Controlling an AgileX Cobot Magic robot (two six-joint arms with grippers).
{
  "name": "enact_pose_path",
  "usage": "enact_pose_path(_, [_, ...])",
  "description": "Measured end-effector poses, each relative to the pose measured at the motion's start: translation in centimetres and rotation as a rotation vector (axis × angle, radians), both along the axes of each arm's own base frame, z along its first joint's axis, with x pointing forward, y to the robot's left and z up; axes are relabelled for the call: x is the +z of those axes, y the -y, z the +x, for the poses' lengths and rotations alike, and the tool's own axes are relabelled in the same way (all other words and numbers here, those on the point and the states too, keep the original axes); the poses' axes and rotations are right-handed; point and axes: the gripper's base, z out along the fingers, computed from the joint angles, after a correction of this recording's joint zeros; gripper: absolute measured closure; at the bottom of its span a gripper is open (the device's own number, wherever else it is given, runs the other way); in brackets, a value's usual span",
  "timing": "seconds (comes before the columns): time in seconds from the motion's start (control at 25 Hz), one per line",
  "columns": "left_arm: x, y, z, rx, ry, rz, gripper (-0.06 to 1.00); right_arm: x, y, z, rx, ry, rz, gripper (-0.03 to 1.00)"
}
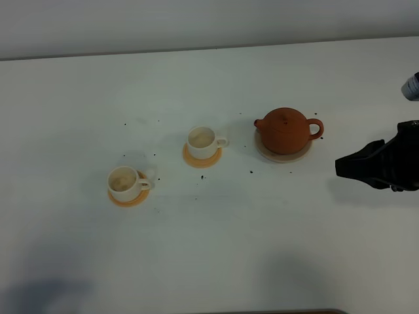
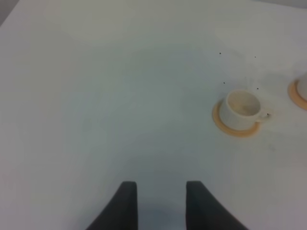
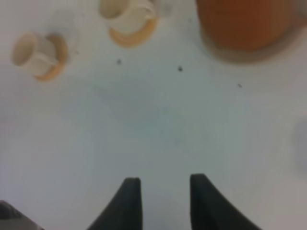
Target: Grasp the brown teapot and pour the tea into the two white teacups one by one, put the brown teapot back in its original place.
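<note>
The brown teapot (image 1: 287,131) stands upright on its beige disc (image 1: 283,156) right of centre, lid on, spout to the left. Two white teacups sit on orange coasters: one in the middle (image 1: 203,142), one further left and nearer (image 1: 126,183). My right gripper (image 1: 344,167) is open and empty, to the right of the teapot and apart from it. In the right wrist view it (image 3: 160,189) faces the teapot (image 3: 249,24) and both cups (image 3: 127,12) (image 3: 33,50). My left gripper (image 2: 157,191) is open and empty above bare table, with the left cup (image 2: 242,108) ahead.
The white table (image 1: 216,255) carries a few dark specks around the cups and teapot. A dark cylindrical object (image 1: 411,85) shows at the right edge. The left arm is outside the exterior view; only a faint shadow lies at the bottom left.
</note>
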Motion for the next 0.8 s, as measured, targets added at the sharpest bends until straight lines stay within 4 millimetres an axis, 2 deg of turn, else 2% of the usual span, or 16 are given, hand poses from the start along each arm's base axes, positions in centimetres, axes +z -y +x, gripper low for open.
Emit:
enact_pose_path(0.12, [0.0,-0.1,0.0,-0.042,-0.002,0.011,0.69,0.3,-0.1,0.2,0.012,0.022,0.006,0.73])
enact_pose_path(0.28, [0.0,-0.2,-0.1,-0.1,-0.002,0.015,0.69,1.6,-0.7,1.6,0.035,0.044,0.027,0.73])
enact_pose_path(0.56, [0.0,-0.2,-0.1,-0.108,-0.002,0.017,0.69,4.7,-2.2,5.4,0.148,0.095,0.027,0.73])
enact_pose_path(0.8, [0.0,-0.2,-0.1,-0.108,-0.002,0.017,0.69,7.7,-3.2,9.0,0.261,0.191,-0.048,0.73])
